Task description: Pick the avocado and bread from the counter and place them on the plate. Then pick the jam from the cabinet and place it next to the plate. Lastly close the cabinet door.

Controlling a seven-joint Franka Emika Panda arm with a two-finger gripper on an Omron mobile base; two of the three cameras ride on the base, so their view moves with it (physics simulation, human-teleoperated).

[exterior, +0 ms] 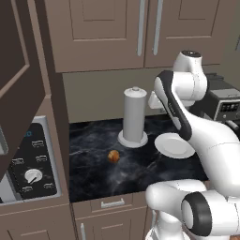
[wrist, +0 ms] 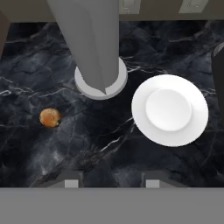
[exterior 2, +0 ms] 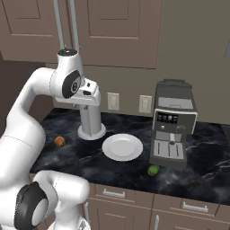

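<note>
My gripper [wrist: 112,181] hangs high over the black counter [wrist: 109,144], open, with nothing between its fingertips. Its hand [exterior 2: 89,97] sits in front of the paper-towel holder. The bread [wrist: 50,117], a small orange-brown lump, lies on the counter below and to the left of the gripper [exterior: 113,156] [exterior 2: 59,142]. The white plate [wrist: 169,109] lies bare to the right of the holder [exterior: 174,145] [exterior 2: 122,147]. The green avocado [exterior 2: 153,170] rests near the counter's front edge by the coffee machine. A brown cabinet door [exterior: 16,79] stands swung open at the far left. The jam is out of view.
A tall grey paper-towel holder [exterior: 134,117] [exterior 2: 91,121] [wrist: 98,52] stands between bread and plate. A coffee machine [exterior 2: 173,130] stands right of the plate. Closed wall cabinets [exterior: 103,33] hang above. A knobbed appliance panel [exterior: 33,164] borders the counter's left end.
</note>
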